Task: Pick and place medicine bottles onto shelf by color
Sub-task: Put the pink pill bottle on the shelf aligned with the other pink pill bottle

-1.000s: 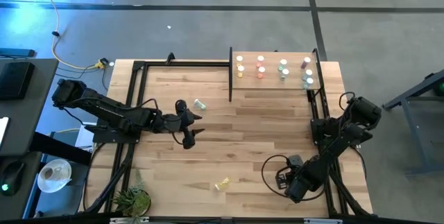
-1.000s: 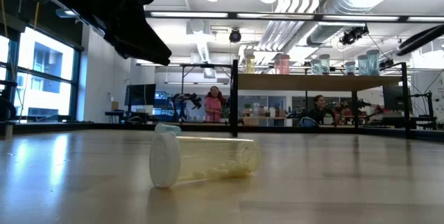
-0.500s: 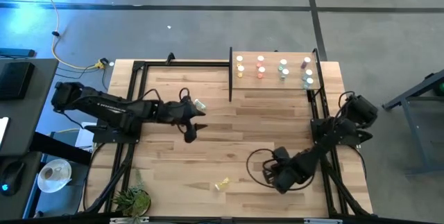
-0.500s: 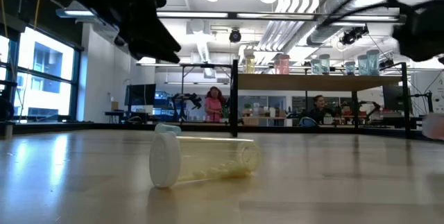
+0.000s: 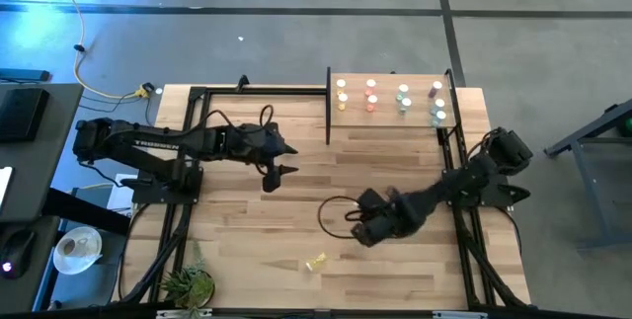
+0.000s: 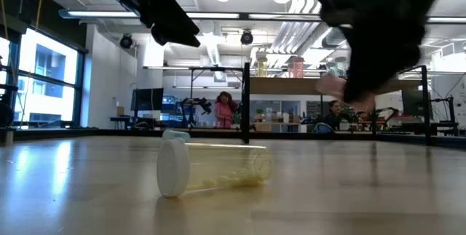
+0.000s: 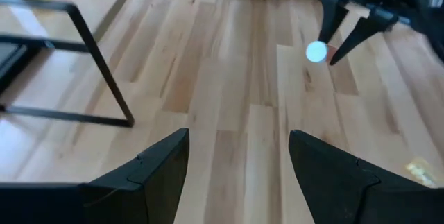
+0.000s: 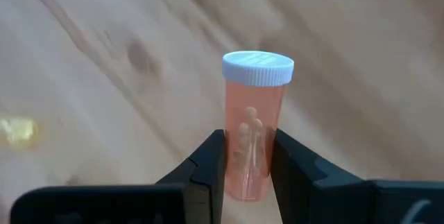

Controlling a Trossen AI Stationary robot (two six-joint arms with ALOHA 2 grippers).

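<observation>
The right claw (image 8: pixel 248 175) grips a pink-red bottle (image 8: pixel 252 141), its long axis in line with the fingers, cap outward, above the open middle of the bench (image 5: pixel 296 200). The left claw (image 7: pixel 237 172), spread and empty, hangs near the shelf (image 5: pixel 390 119). A yellow bottle (image 6: pixel 211 168) lies sideways by the near edge.
</observation>
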